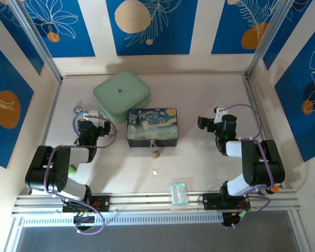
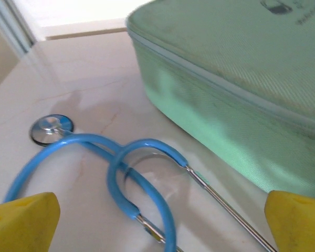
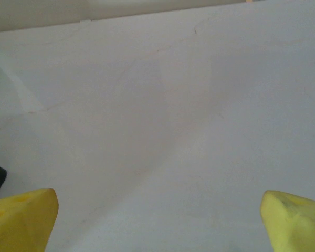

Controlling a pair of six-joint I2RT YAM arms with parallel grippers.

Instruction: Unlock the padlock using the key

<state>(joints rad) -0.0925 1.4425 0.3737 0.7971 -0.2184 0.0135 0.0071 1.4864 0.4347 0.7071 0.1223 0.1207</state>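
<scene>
The tiny brass padlock (image 1: pixel 155 153) hangs from the clasp at the front of the painted box (image 1: pixel 152 127), mid-table. The small silver key (image 1: pixel 155 171) lies on the table just in front of it. My left gripper (image 1: pixel 88 125) rests to the left of the box, open, its yellow fingertips (image 2: pixel 26 220) wide apart over a blue stethoscope (image 2: pixel 121 173). On the far side of the box my right gripper (image 1: pixel 206 122) is open above bare table, fingertips (image 3: pixel 23 218) apart with nothing between them.
A mint-green zip case (image 1: pixel 122 93) lies behind the box and close to my left gripper (image 2: pixel 165 223). A clear plastic packet (image 1: pixel 178 191) lies near the front rail. Walls close the table at left, right and back.
</scene>
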